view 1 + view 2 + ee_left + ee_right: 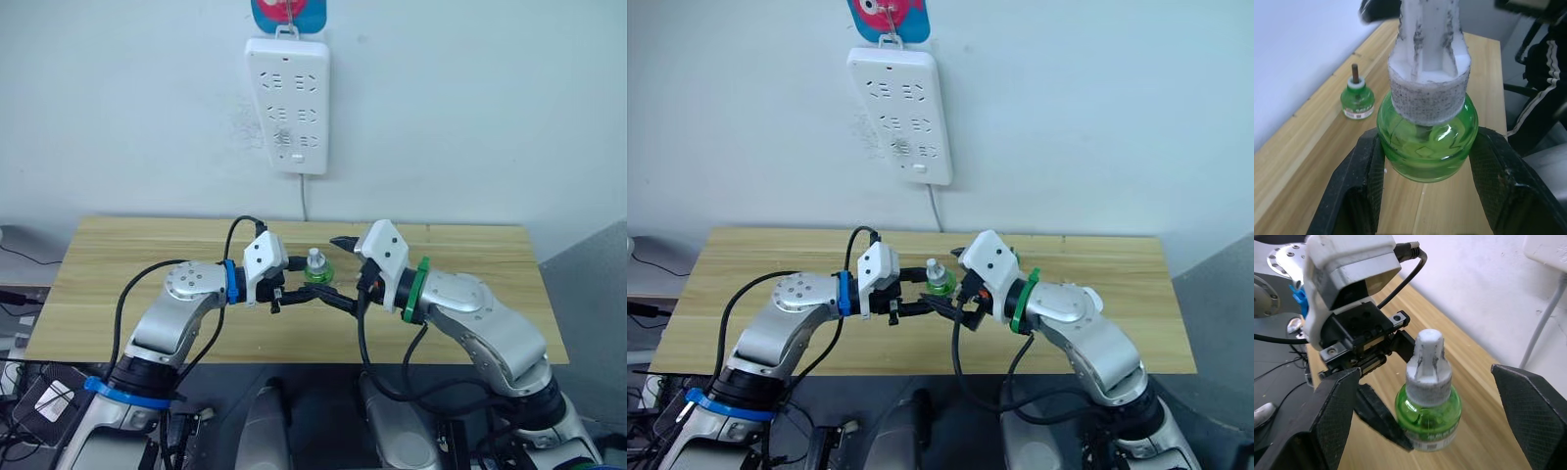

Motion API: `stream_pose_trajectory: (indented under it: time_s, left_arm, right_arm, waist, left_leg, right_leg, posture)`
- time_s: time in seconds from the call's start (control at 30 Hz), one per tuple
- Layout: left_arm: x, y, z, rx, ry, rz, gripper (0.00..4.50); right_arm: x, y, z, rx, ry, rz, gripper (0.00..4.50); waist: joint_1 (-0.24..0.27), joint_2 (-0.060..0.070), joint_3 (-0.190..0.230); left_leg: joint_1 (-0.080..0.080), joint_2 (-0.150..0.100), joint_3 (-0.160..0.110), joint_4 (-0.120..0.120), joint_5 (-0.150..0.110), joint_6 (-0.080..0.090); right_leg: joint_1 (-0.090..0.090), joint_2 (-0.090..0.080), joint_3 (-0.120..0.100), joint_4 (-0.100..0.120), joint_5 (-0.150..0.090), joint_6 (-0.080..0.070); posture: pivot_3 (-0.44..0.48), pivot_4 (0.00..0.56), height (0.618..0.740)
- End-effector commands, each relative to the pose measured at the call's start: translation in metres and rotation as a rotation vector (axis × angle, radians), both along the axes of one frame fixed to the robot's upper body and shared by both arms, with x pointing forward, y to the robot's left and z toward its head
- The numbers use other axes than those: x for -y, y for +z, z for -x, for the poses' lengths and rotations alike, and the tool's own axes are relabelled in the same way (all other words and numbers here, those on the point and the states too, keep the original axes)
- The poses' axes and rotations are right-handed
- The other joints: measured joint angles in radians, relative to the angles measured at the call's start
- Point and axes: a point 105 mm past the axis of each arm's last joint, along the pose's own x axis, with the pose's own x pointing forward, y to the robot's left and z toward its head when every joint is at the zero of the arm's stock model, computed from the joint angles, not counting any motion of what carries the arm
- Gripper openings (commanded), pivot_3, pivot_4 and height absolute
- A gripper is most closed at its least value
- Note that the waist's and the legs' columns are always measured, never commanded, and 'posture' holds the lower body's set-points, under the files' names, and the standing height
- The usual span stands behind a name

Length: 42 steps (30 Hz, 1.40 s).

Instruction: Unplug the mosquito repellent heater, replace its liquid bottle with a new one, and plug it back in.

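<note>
New bottle (1427, 142) between left end effector (1425, 196) fingers (1359, 191): glossy clear-green, probably plastic; cap matt, rough, scuffed. Finger pads black, grainy. Bench (1312, 147) beyond: pale smooth wood.

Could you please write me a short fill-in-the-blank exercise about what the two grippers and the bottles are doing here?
1. The left gripper is shut on the new bottle, which has a ____ stubby top.
2. The right gripper stands ____ around that bottle, touching nothing.
3. The old bottle with the dark wick stands on the ____ table.

Missing words: greyish-white; open; wooden
</note>
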Motion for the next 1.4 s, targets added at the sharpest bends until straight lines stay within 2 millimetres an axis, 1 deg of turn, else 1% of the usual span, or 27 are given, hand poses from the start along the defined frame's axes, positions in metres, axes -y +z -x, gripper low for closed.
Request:
stream_pose_trajectory:
  time_s: [0.03, 0.1, 0.2, 0.23, 0.27, 0.3, 0.33, 0.47, 0.53, 0.63, 0.73, 0.77, 0.97, 1.07, 1.17, 1.3, 1.33, 1.4]
  left_arm:
    - [0.006, 0.010, 0.002, 0.027, -0.036, 0.020, 2.18]
    - [0.007, 0.011, 0.002, 0.036, -0.049, 0.017, 2.18]
    - [0.008, 0.011, 0.003, 0.029, -0.062, 0.017, 2.18]
    - [0.008, 0.012, 0.003, 0.033, -0.062, 0.018, 2.18]
    - [0.008, 0.012, 0.003, 0.027, -0.057, 0.026, 2.18]
    - [0.008, 0.011, 0.002, 0.024, -0.056, 0.025, 2.18]
    - [0.008, 0.010, 0.002, 0.028, -0.059, 0.018, 2.18]
    - [0.008, 0.010, 0.002, -0.001, -0.055, 0.044, 2.18]
    - [0.007, 0.011, -0.003, -0.029, -0.021, 0.071, 2.18]
    - [0.007, 0.009, -0.007, -0.019, -0.008, 0.067, 3.21]
    - [0.009, 0.007, -0.004, -0.041, -0.029, 0.070, 4.13]
    - [0.009, 0.007, -0.003, -0.054, -0.031, 0.074, 4.17]
    - [0.014, 0.014, -0.003, -0.025, -0.025, 0.126, 4.17]
    - [0.016, 0.014, -0.001, -0.036, -0.038, 0.143, 4.17]
    - [0.016, 0.012, 0.002, -0.052, -0.052, 0.150, 3.62]
    - [0.012, 0.008, 0.006, -0.070, -0.059, 0.140, 2.46]
    - [0.011, 0.008, 0.006, -0.071, -0.058, 0.141, 2.33]
    - [0.011, 0.010, 0.007, -0.069, -0.062, 0.140, 2.33]
  right_arm:
    - [-0.006, 0.006, -0.001, 0.036, 0.005, -0.022, 4.12]
    - [-0.006, 0.005, -0.004, 0.035, -0.008, -0.023, 3.56]
    - [-0.007, 0.006, -0.007, 0.043, -0.019, -0.030, 2.42]
    - [-0.007, 0.006, -0.008, 0.044, -0.019, -0.031, 1.97]
    - [-0.006, 0.007, -0.009, 0.050, -0.020, -0.032, 1.68]
    - [-0.006, 0.007, -0.009, 0.052, -0.020, -0.033, 1.27]
    - [-0.006, 0.007, -0.009, 0.053, -0.019, -0.032, 1.07]
    - [-0.006, 0.008, -0.008, 0.060, -0.009, -0.033, 1.08]
    - [-0.006, 0.009, -0.007, 0.061, -0.007, -0.034, 1.08]
    - [-0.006, 0.009, -0.006, 0.060, 0.002, -0.036, 1.08]
    - [-0.006, 0.009, -0.004, 0.057, 0.012, -0.039, 1.08]
    - [-0.006, 0.009, -0.004, 0.056, 0.015, -0.039, 1.08]
    - [-0.006, 0.011, 0.000, 0.051, 0.038, -0.047, 1.08]
    - [-0.007, 0.012, 0.000, 0.042, 0.041, -0.058, 1.08]
    - [-0.007, 0.012, 0.001, 0.040, 0.047, -0.058, 1.08]
    - [-0.006, 0.013, 0.001, 0.033, 0.048, -0.067, 1.08]
    - [-0.005, 0.013, 0.001, 0.030, 0.054, -0.071, 1.08]
    - [-0.004, 0.012, 0.003, 0.021, 0.073, -0.073, 1.08]
  waist:
    - [-0.006, 0.000, -0.002]
    - [-0.006, 0.000, -0.004]
    - [-0.008, 0.000, -0.009]
    - [-0.010, 0.000, -0.010]
    - [-0.011, 0.000, -0.013]
    - [-0.011, 0.000, -0.016]
    - [-0.011, 0.000, -0.017]
    - [-0.011, 0.000, -0.018]
    - [-0.011, 0.000, -0.019]
    - [-0.012, 0.000, -0.019]
    - [-0.013, 0.000, -0.019]
    - [-0.013, 0.000, -0.019]
    - [-0.013, 0.000, -0.019]
    - [-0.014, 0.000, -0.019]
    - [-0.014, 0.000, -0.019]
    - [-0.014, 0.000, -0.021]
    - [-0.014, 0.000, -0.022]
    - [-0.014, 0.000, -0.023]
  left_leg:
    - [0.000, 0.000, 0.000, 0.000, 0.000, 0.000]
    - [0.000, 0.000, 0.000, 0.000, 0.000, 0.000]
    - [0.000, 0.000, -0.001, 0.000, 0.000, 0.000]
    - [0.000, 0.000, -0.001, 0.000, 0.000, 0.000]
    - [0.000, 0.000, -0.001, 0.000, 0.000, 0.000]
    - [0.000, 0.000, -0.002, 0.000, 0.000, 0.000]
    - [0.000, 0.000, -0.002, 0.000, 0.000, 0.000]
    - [0.000, 0.000, -0.002, 0.001, 0.000, 0.000]
    - [0.000, 0.000, -0.002, 0.002, 0.000, 0.000]
    - [0.000, 0.000, -0.002, 0.003, 0.000, 0.000]
    - [0.000, 0.000, -0.003, 0.004, 0.000, 0.000]
    - [0.001, 0.000, -0.003, 0.004, 0.000, 0.000]
    - [0.001, -0.001, -0.004, 0.008, 0.000, 0.000]
    - [0.001, 0.000, -0.004, 0.013, 0.000, 0.000]
    - [0.001, 0.000, -0.005, 0.016, 0.000, 0.000]
    - [0.001, 0.000, -0.004, 0.019, 0.000, 0.001]
    - [0.001, 0.000, -0.004, 0.019, 0.001, 0.001]
    - [0.001, 0.000, -0.004, 0.019, 0.001, 0.001]
  right_leg:
    - [0.000, 0.000, 0.000, 0.000, 0.000, 0.000]
    - [0.000, 0.000, 0.000, 0.000, 0.000, 0.000]
    - [0.000, 0.000, -0.001, 0.000, 0.000, -0.001]
    - [0.000, 0.000, -0.001, 0.001, 0.000, -0.001]
    - [0.000, 0.000, -0.001, 0.001, 0.001, -0.001]
    - [0.000, 0.000, -0.001, 0.001, 0.001, -0.001]
    - [0.000, 0.000, -0.002, 0.001, 0.001, -0.001]
    - [0.001, 0.000, -0.001, 0.002, 0.001, -0.001]
    - [0.001, 0.000, -0.002, 0.002, 0.001, -0.001]
    - [0.002, 0.000, -0.002, 0.003, 0.001, -0.001]
    - [0.001, 0.000, -0.002, 0.006, 0.001, -0.001]
    - [0.001, 0.000, -0.002, 0.008, 0.001, -0.001]
    - [0.001, 0.001, -0.002, 0.014, 0.001, -0.001]
    - [0.001, 0.001, -0.002, 0.016, 0.001, -0.001]
    - [0.002, 0.002, -0.002, 0.017, 0.001, -0.001]
    - [0.003, 0.002, -0.001, 0.017, 0.001, -0.001]
    - [0.003, 0.002, -0.001, 0.017, 0.001, -0.001]
    - [0.003, 0.002, -0.001, 0.017, 0.001, -0.001]
  posture:
    - [-0.241, 0.219, 0.736]
    - [-0.238, 0.219, 0.736]
    - [-0.236, 0.221, 0.736]
    - [-0.235, 0.221, 0.736]
    - [-0.235, 0.223, 0.736]
    - [-0.234, 0.227, 0.736]
    - [-0.234, 0.227, 0.736]
    - [-0.238, 0.231, 0.736]
    - [-0.240, 0.232, 0.736]
    - [-0.241, 0.233, 0.736]
    - [-0.241, 0.233, 0.736]
    - [-0.241, 0.233, 0.736]
    - [-0.238, 0.229, 0.736]
    - [-0.237, 0.227, 0.736]
    - [-0.236, 0.225, 0.736]
    - [-0.235, 0.223, 0.736]
    - [-0.235, 0.223, 0.736]
    - [-0.225, 0.220, 0.736]
